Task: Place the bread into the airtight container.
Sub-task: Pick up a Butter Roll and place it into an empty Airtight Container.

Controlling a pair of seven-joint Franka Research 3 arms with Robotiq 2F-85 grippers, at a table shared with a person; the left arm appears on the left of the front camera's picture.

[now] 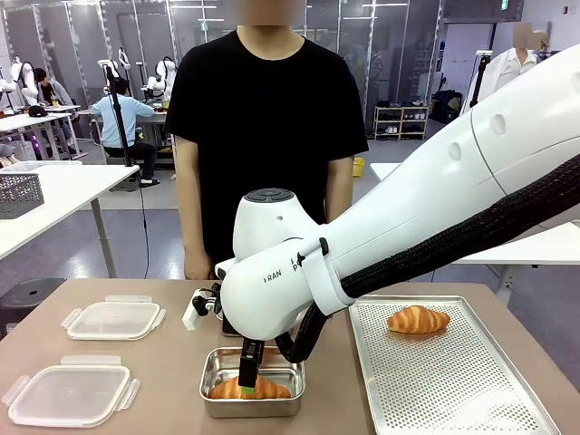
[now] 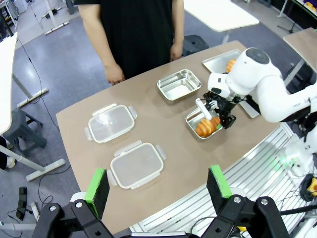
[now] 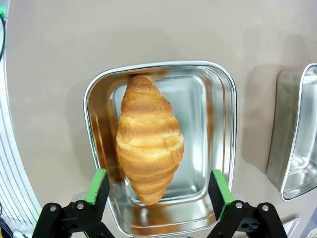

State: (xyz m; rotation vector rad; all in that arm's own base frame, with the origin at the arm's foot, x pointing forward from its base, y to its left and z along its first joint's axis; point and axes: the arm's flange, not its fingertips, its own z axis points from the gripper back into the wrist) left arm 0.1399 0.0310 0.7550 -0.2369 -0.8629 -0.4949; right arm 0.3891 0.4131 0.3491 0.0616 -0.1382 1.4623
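Right end effector: fingers apart, straddling the croissant, gripping nothing.
Croissant: lying inside the steel container.
Left end effector: apart, empty.
Remaining: likely just withdrawing; a lid waits at the container's nine o'clock.

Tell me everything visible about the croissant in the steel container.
The croissant is golden brown, ridged in layers, whole, and tapers at both ends. It lies flat, lengthwise, on the floor of the shiny steel container, nearer one long wall. The open right claw straddles it, pads clear of it.
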